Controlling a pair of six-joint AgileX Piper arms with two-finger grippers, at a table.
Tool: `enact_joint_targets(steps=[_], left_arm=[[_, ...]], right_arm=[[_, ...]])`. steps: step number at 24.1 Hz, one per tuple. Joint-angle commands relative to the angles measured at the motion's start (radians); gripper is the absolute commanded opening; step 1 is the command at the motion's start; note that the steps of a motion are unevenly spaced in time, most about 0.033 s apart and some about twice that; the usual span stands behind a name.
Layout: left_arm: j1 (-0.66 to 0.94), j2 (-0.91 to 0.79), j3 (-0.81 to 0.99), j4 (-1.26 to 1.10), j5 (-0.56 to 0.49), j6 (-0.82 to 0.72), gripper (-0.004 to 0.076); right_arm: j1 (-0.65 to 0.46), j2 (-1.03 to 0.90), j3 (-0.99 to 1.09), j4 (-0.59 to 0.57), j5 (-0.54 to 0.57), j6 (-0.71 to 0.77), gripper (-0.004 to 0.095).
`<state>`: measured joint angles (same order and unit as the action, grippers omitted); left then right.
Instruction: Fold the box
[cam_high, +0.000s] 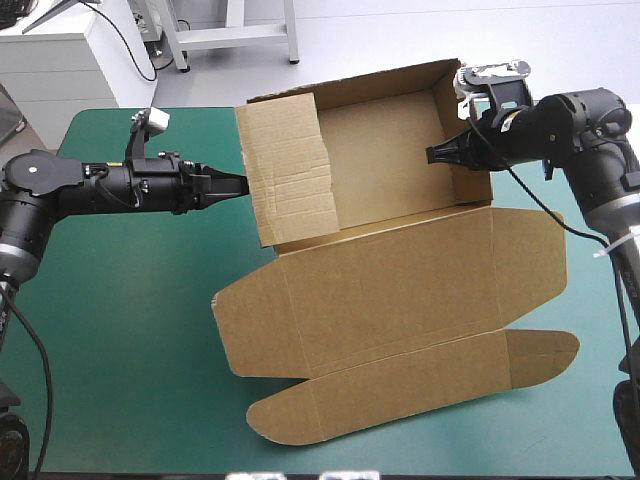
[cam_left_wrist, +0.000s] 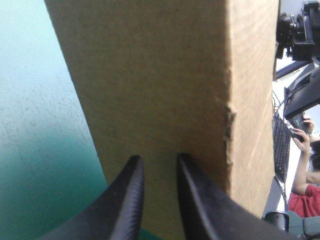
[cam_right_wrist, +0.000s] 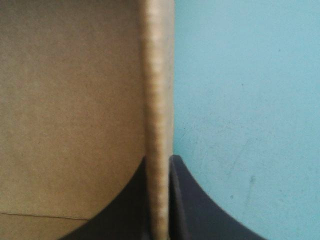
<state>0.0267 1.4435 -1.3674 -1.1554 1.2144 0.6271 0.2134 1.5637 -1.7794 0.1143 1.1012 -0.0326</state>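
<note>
The brown box (cam_high: 390, 280) lies mid-table as an open tray, its lid panel and rounded flaps flat toward the near edge. Its left wall (cam_high: 290, 180) leans inward over the floor. My left gripper (cam_high: 243, 185) points at that wall's outer face, its tips at the board (cam_left_wrist: 160, 75). In the left wrist view its fingers (cam_left_wrist: 156, 159) stand a little apart with nothing between them. My right gripper (cam_high: 432, 155) is shut on the upright right wall (cam_high: 462, 125). The wall's edge (cam_right_wrist: 157, 75) runs up between the fingers (cam_right_wrist: 159, 160).
Bare teal-green cover (cam_high: 130, 300) lies to the left of the box and along the near edge. The lid's flaps reach close to the table's front edge (cam_high: 300, 440). A white cabinet (cam_high: 60, 60) stands beyond the far left corner.
</note>
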Motion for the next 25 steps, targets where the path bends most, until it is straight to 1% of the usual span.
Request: enact_joint_targets(steps=[1, 3, 4, 5, 9, 12, 15, 17, 18, 19, 21, 25], left_arm=[[-0.006, -0.037, -0.026, -0.139, -0.008, 0.002, 0.0409], [-0.006, -0.037, -0.026, -0.182, -0.001, -0.001, 0.0533], [-0.006, -0.037, -0.026, -0.204, 0.009, -0.003, 0.0575], [-0.006, -0.037, -0.026, -0.22, 0.024, -0.005, 0.0596], [-0.006, -0.035, -0.026, -0.206, 0.07, -0.005, 0.06], [-0.006, -0.029, -0.026, -0.209, 0.011, -0.009, 0.06], [-0.019, -0.024, -0.026, -0.201, 0.001, -0.02, 0.06], [-0.056, -0.026, -0.026, -0.161, -0.08, -0.071, 0.06], [-0.085, -0.031, -0.026, -0.115, -0.148, -0.112, 0.06], [-0.105, -0.033, -0.026, -0.079, -0.187, -0.135, 0.06], [-0.153, -0.043, -0.026, -0.008, -0.25, -0.179, 0.06], [-0.241, -0.049, -0.026, 0.172, -0.374, -0.304, 0.06]], right_arm=[[-0.006, -0.036, -0.029, 0.013, -0.064, 0.011, -0.0002], [-0.006, -0.036, -0.029, 0.013, -0.064, 0.011, -0.0002], [-0.006, -0.036, -0.029, 0.013, -0.064, 0.011, -0.0002], [-0.006, -0.036, -0.029, 0.013, -0.064, 0.011, -0.0002], [-0.006, -0.036, -0.029, 0.013, -0.064, 0.033, -0.0002], [-0.004, -0.036, -0.029, 0.013, -0.067, 0.038, -0.0002], [-0.004, -0.038, -0.029, 0.02, -0.067, 0.045, -0.0002], [0.0, -0.038, -0.029, 0.03, -0.065, 0.048, -0.0002], [0.01, -0.038, -0.029, 0.019, -0.062, 0.073, -0.0002], [0.014, -0.04, -0.029, 0.012, -0.062, 0.079, -0.0002], [0.031, -0.04, -0.029, -0.001, -0.069, 0.086, -0.0001], [0.071, -0.04, -0.029, -0.075, -0.071, 0.115, -0.0001]])
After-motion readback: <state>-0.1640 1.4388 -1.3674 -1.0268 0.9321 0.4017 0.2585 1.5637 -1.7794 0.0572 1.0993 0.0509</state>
